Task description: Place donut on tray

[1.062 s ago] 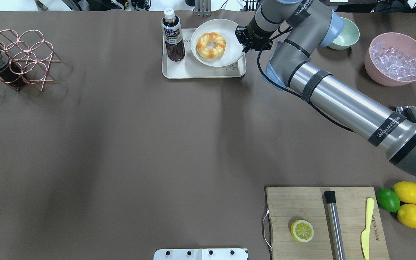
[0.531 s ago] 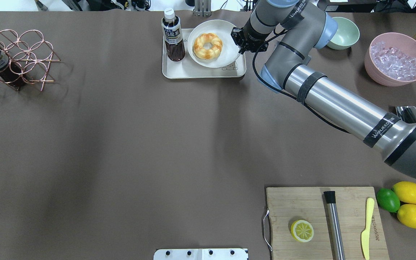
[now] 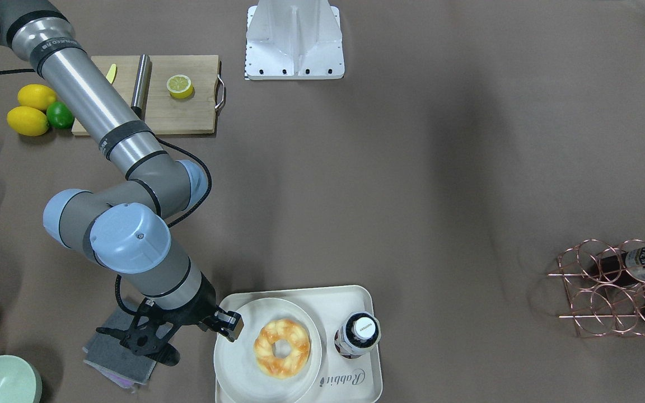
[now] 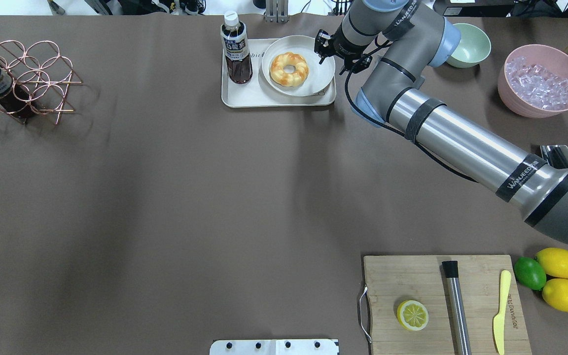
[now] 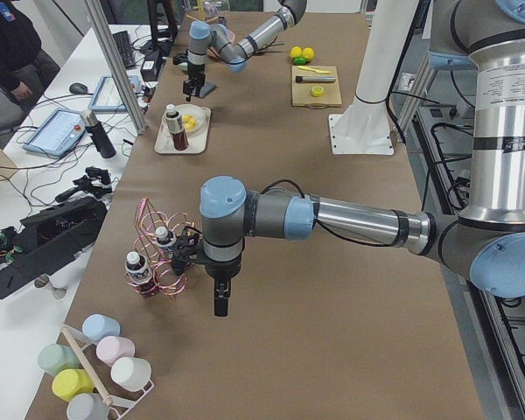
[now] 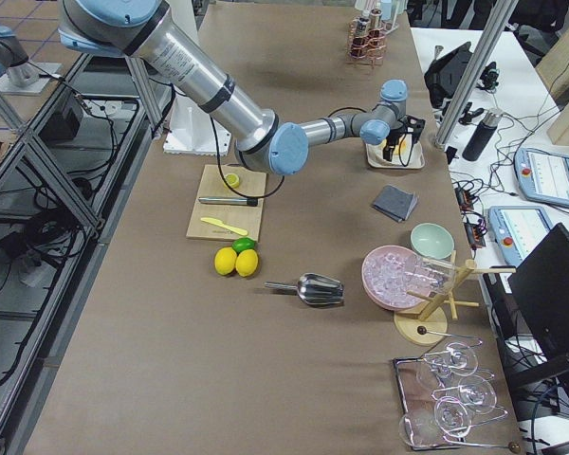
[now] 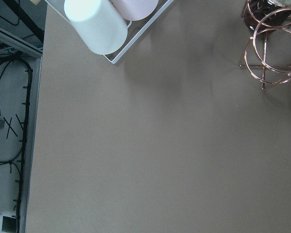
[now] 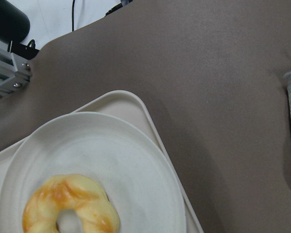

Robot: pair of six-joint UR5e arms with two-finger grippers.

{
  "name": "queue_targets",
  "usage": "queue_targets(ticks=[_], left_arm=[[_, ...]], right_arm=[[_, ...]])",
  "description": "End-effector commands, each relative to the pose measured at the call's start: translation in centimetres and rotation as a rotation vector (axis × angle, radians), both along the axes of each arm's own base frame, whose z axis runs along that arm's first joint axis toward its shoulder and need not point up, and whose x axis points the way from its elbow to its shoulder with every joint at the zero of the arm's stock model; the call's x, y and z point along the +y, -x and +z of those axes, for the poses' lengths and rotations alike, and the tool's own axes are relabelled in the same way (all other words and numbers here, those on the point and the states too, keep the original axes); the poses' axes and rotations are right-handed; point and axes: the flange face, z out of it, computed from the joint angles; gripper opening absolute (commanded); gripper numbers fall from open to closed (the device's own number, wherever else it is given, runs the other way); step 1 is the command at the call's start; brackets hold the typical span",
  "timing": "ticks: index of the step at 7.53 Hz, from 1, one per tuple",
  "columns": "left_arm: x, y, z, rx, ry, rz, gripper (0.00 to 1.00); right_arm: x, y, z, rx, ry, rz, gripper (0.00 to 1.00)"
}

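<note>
The golden-orange twisted donut (image 4: 289,69) lies on a round white plate (image 4: 313,79), and the plate rests flat on the cream tray (image 4: 244,96) at the far middle of the table. The donut (image 3: 281,347), the plate (image 3: 238,364) and the tray (image 3: 350,383) with its "Rabbit" script also show in the front view. My right gripper (image 4: 336,55) is open at the plate's right edge, one finger (image 3: 228,325) over the rim, and holds nothing. The right wrist view shows the donut (image 8: 70,206) and the tray corner (image 8: 136,102). My left gripper (image 5: 220,304) shows only in the left side view, near the wire rack; I cannot tell its state.
A tea bottle (image 4: 236,49) stands on the tray's left part. A green bowl (image 4: 471,44) and a pink bowl of ice (image 4: 540,81) are to the right. A grey cloth (image 3: 115,350) lies under my right gripper. A wooden board (image 4: 442,305) is near front right; a wire rack (image 4: 22,79) far left.
The plate with the donut has come down flat onto the tray. My right gripper, which was shut on the plate's rim, has opened and let it go.
</note>
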Motion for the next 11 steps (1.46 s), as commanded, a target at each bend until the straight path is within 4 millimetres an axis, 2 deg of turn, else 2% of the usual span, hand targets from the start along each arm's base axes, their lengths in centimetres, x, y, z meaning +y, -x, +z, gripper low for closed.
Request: queue_targets(ticks=[1, 2, 3, 4, 6, 7, 8, 9, 11], left_arm=[[0.0, -0.1, 0.2, 0.0, 0.004, 0.003, 0.98], [0.0, -0.1, 0.3, 0.0, 0.008, 0.003, 0.98], [0.1, -0.2, 0.4, 0.002, 0.01, 0.003, 0.98], [0.3, -0.2, 0.4, 0.002, 0.01, 0.003, 0.98], [0.7, 0.0, 0.8, 0.002, 0.016, 0.004, 0.98], [0.7, 0.0, 1.1, 0.002, 0.023, 0.004, 0.98], [0.8, -0.1, 1.4, 0.004, 0.028, 0.005, 0.98], [1.1, 0.0, 1.4, 0.006, 0.029, 0.004, 0.98], [1.8, 0.0, 2.4, 0.005, 0.049, 0.004, 0.98]], right_arm=[[0.0, -4.4, -0.9, -0.031, 0.017, -0.026, 1.0], [1.4, -7.6, -2.2, 0.003, 0.019, -0.067, 1.0], [2.8, -11.6, -3.5, 0.045, 0.031, -0.102, 1.0], [5.3, -15.1, -3.9, 0.067, 0.033, -0.135, 1.0], [10.6, -19.7, -2.4, 0.083, 0.02, -0.147, 1.0], [13.4, -22.0, -0.8, 0.111, -0.008, -0.188, 1.0], [16.7, -24.6, 2.1, 0.148, -0.033, -0.238, 1.0], [18.9, -27.9, 5.2, 0.178, -0.063, -0.269, 1.0], [20.9, -33.3, 12.4, 0.236, -0.099, -0.363, 1.0]])
